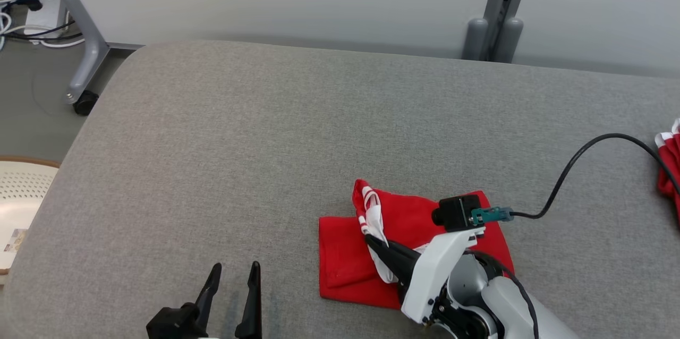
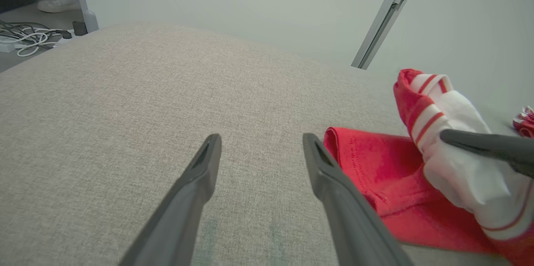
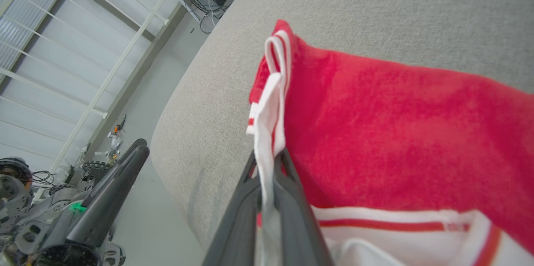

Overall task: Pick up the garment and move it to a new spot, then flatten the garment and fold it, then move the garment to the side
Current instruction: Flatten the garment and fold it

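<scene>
The garment [image 1: 345,254] is red with white, red-striped trim and lies partly folded on the grey table [image 1: 265,142] at the front right. My right gripper [image 1: 370,239] is shut on its white trim [image 3: 267,132], lifting that edge off the red cloth [image 3: 396,132]. The raised trim [image 2: 438,103] stands up above the flat red part [image 2: 375,174] in the left wrist view, with a right finger [image 2: 488,145] across it. My left gripper [image 1: 234,275] is open at the table's front, left of the garment, with nothing between its fingers [image 2: 196,182].
Another red and white garment [image 1: 669,163] lies at the table's right edge. A black cable [image 1: 579,153] arcs from my right wrist camera. A rolling frame leg [image 1: 85,52] and floor cables [image 1: 21,9] stand beyond the far left corner, a pale perforated basket [image 1: 21,190] to the left.
</scene>
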Tool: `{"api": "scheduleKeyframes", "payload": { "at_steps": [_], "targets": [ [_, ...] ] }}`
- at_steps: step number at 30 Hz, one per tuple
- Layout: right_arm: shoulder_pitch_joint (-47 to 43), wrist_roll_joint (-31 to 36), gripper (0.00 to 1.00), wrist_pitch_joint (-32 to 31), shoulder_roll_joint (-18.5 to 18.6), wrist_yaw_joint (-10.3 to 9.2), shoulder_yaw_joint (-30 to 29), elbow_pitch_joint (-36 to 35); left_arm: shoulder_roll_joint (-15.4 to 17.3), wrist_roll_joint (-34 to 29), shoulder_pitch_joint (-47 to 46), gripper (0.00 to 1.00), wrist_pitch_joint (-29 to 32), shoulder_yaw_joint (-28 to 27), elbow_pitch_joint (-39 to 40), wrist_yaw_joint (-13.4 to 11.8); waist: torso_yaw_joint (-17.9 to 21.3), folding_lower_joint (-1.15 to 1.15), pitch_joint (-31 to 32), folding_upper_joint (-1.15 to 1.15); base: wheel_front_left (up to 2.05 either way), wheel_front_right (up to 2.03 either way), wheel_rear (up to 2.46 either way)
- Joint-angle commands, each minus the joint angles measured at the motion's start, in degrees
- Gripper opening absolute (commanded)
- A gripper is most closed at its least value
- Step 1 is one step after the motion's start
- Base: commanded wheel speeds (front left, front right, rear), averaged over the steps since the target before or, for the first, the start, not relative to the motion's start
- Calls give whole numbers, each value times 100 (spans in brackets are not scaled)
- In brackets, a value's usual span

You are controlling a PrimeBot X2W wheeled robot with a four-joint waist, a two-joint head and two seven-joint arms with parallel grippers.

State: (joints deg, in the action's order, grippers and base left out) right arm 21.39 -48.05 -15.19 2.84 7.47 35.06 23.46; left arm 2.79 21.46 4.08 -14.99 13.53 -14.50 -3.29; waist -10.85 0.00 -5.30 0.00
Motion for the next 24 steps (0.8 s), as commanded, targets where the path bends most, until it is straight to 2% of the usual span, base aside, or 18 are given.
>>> {"api": "scheduleKeyframes", "payload": {
  "at_steps": [1, 7, 8, 10, 14, 17, 21, 24],
  "targets": [
    [180, -159, 0, 205, 19, 5, 94, 202, 25, 34, -102, 100, -25, 36, -17, -36, -49, 0, -4, 0, 0, 0, 0],
    [692, -820, 0, 678, 16, 5, 725, 854, 24, 45, -120, 100, -25, 179, -99, -63, -161, 0, 14, 0, 0, 0, 0],
    [767, -909, 16, 745, 16, 5, 837, 902, 24, 50, -124, 100, -25, 170, -100, -79, -161, 0, 12, 0, 0, 0, 0],
    [918, -995, 100, 926, 28, 5, 1014, 1002, 23, 61, -117, 100, -25, 124, -97, -90, -125, 0, 17, 0, 0, 0, 0],
    [1162, -797, 100, 1191, 23, 5, 1338, 1143, 23, 21, -62, 100, -25, -44, -61, -117, 53, 0, 36, 0, 0, 0, 0],
    [1236, -617, 100, 1365, 25, 5, 1364, 1120, 23, -21, -3, 100, -25, -193, -37, -126, 238, 0, 95, 0, 0, 0, 0],
    [1165, -147, 100, 1657, 83, 4, 1082, 1001, 24, -63, 146, 100, -25, -401, 0, -128, 540, 0, 243, 0, 0, 0, 0],
    [1005, 372, 100, 1842, 478, 2, 713, 776, 22, -80, 249, 100, -25, -545, 55, -132, 773, 0, 367, 0, 0, 0, 0]
  ]
}}
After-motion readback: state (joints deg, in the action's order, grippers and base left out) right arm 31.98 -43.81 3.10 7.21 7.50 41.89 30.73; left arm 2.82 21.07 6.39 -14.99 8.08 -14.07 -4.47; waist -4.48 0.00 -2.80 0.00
